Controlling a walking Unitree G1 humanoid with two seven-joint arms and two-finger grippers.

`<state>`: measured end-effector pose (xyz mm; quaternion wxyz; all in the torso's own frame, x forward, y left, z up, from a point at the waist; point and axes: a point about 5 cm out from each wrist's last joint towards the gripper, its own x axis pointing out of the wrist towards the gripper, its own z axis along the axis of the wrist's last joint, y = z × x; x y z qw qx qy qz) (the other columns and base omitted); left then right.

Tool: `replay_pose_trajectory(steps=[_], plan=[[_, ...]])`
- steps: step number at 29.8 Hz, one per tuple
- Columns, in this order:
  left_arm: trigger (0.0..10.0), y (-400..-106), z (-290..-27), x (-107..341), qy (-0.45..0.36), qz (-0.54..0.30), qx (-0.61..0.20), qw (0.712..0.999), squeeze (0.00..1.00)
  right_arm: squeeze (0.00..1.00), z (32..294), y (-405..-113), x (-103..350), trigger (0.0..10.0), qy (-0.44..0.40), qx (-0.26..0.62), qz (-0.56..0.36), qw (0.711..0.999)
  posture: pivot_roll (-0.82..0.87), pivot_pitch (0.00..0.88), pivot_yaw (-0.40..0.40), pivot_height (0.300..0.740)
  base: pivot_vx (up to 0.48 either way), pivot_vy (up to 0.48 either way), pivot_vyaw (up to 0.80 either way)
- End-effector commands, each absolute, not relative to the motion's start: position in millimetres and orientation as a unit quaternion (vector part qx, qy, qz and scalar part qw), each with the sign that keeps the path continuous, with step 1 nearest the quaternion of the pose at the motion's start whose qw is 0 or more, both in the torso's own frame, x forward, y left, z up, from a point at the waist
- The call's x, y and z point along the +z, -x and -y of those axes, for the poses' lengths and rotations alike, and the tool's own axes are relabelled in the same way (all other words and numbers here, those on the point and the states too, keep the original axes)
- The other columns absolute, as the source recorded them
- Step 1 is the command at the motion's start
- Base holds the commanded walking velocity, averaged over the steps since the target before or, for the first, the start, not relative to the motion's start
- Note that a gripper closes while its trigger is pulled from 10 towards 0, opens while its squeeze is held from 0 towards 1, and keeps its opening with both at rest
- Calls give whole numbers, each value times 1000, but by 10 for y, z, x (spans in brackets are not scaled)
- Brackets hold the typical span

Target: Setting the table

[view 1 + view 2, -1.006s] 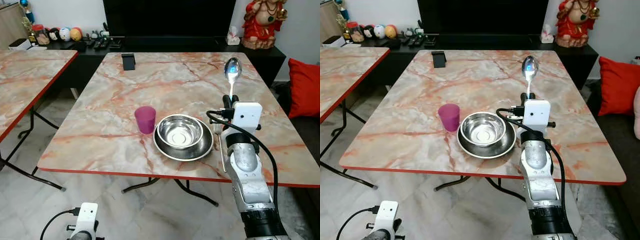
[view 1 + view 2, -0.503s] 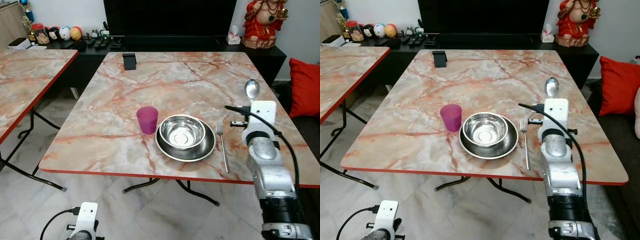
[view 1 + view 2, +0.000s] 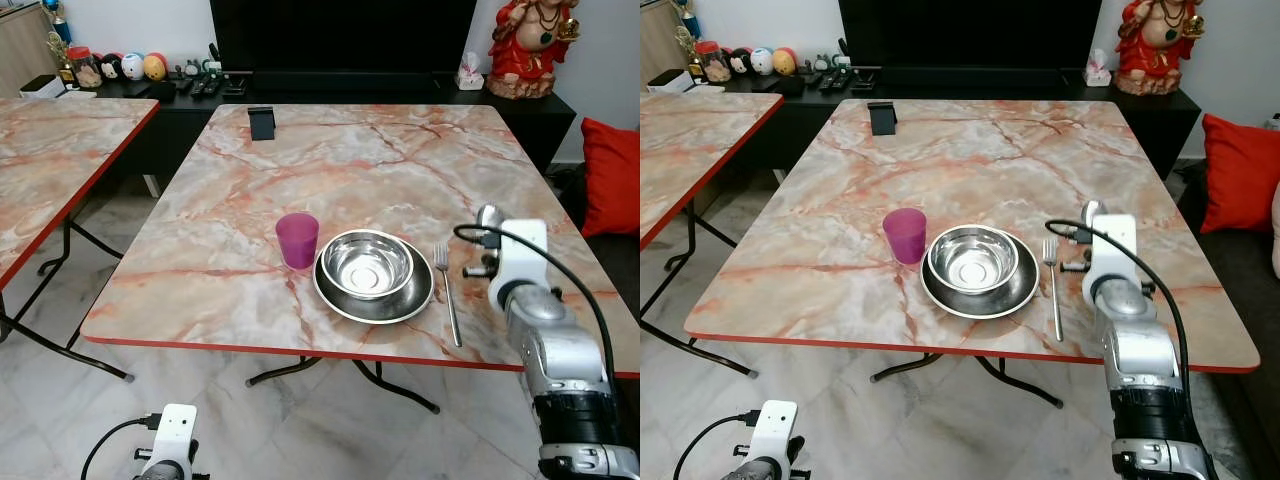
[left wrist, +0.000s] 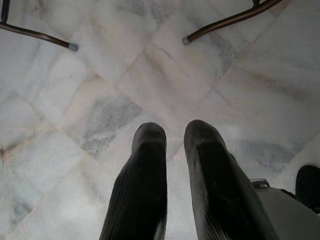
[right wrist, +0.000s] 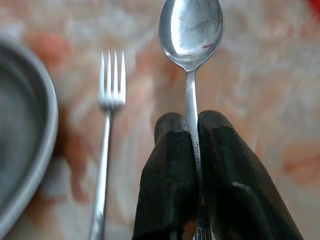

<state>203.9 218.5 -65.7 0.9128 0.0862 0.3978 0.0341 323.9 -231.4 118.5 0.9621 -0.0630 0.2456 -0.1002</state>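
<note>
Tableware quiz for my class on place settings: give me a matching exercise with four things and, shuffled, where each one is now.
Things:
1. spoon
2. fork
3. purple cup
4. steel bowl

Places:
A. inside the steel plate
B. flat on the table, right of the plate
C. clamped in the right gripper
D. standing left of the plate

Pairs: 1-C, 2-B, 3-D, 4-A

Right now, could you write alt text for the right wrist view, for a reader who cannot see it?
The right tool is shut on a spoon above the table. A fork lies beside it, next to a plate.
</note>
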Motion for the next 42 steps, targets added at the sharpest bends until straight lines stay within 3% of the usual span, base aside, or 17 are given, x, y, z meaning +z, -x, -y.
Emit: replay_pose_trajectory(steps=[1,13,42], plan=[[10000,-2056,-2179,-652,-95,-402,22,911,0,0,2350,-3219,1149,10000,57,-96,-263,958,-26,0,29,740,0,0,0],[10000,-2052,-2159,-657,-95,-401,19,911,0,0,2356,-3160,948,10000,49,-94,-296,949,-22,0,28,740,0,0,0],[10000,-2082,-2168,-636,-98,-395,20,913,0,0,2219,-3244,924,10000,46,-65,-267,960,-14,0,27,740,0,0,0]])
